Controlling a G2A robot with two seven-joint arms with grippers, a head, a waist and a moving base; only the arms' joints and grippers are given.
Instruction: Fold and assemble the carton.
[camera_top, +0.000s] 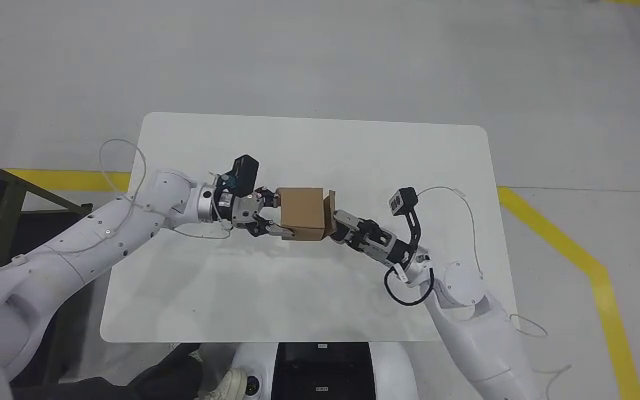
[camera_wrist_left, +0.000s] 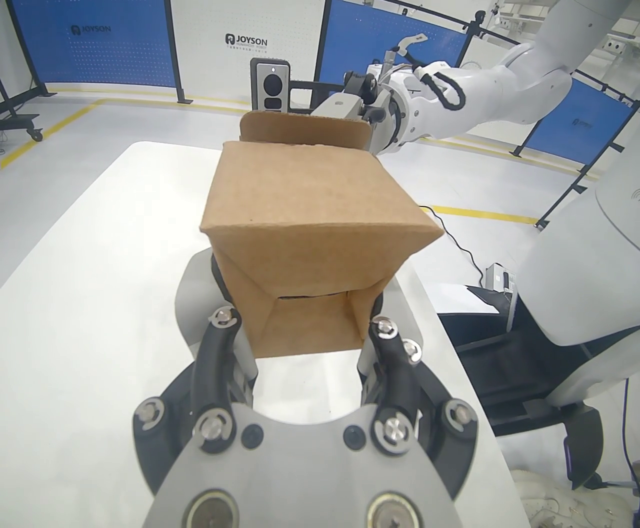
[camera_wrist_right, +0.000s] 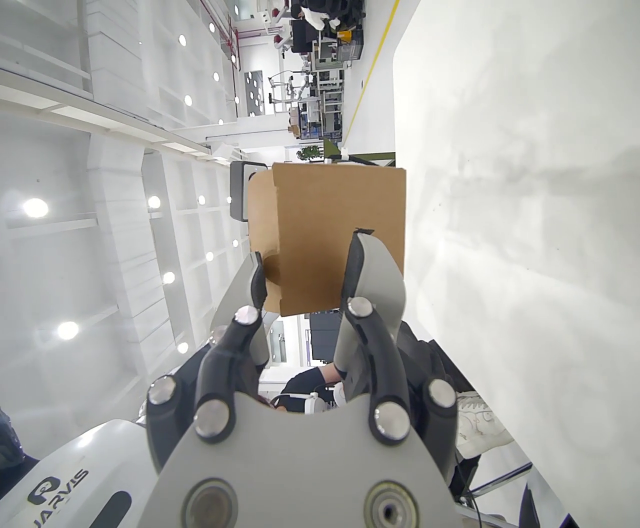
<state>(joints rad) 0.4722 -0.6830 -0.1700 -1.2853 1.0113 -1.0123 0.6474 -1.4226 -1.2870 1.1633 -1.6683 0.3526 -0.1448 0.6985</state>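
The left claw (camera_wrist_left: 302, 310) sits closest to its wrist camera. It has two fingers (camera_wrist_left: 222, 345) built of black links, bright round bolts and pale grey shells, and they press in from either side on the one brown corrugated cardboard carton (camera_wrist_left: 310, 200). They clamp its narrower folded end, where two triangular side panels slope inward around a small rectangular panel with a thin slit along its upper edge. From that grip the carton widens into a box with flat matte faces and crisp creased edges.

The right claw (camera_wrist_right: 310, 260) also has two fingers (camera_wrist_right: 375, 270), with the same grey shells and black inner pads. It is closed onto the opposite end of the carton. One finger lies along a broad plain face, and the other rests against a single round-cornered flap (camera_wrist_right: 262, 220) that stands out past that end.

In the top view the two arms come in from opposite sides and the carton is held between the claws, over roughly the middle of the one white tabletop (camera_top: 300, 150). The tabletop is a smooth, matte slab with rounded corners. The carton's underside does not touch it.

Around the tabletop is pale grey floor, with two stretches of yellow floor line (camera_top: 560, 235), one on each side.
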